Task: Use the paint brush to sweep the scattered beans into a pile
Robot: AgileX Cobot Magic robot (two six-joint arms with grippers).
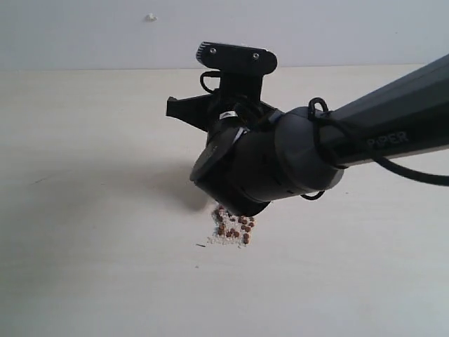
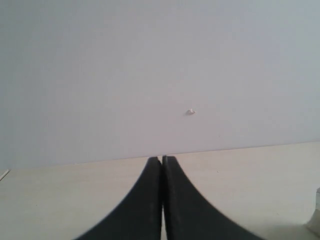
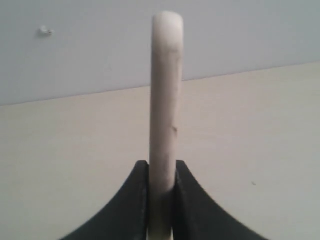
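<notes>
Paint brush (image 3: 166, 90) edge-on in rt tool (image 3: 161, 166); beans (image 1: 235, 228) half behind arm (image 1: 393, 119).

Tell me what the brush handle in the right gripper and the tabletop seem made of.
Handle of the paint brush: pale, matte, probably bare wood, with faint dark flecks. Table: light, smooth, faintly grained; wood or wood-look laminate, cannot tell which.
</notes>
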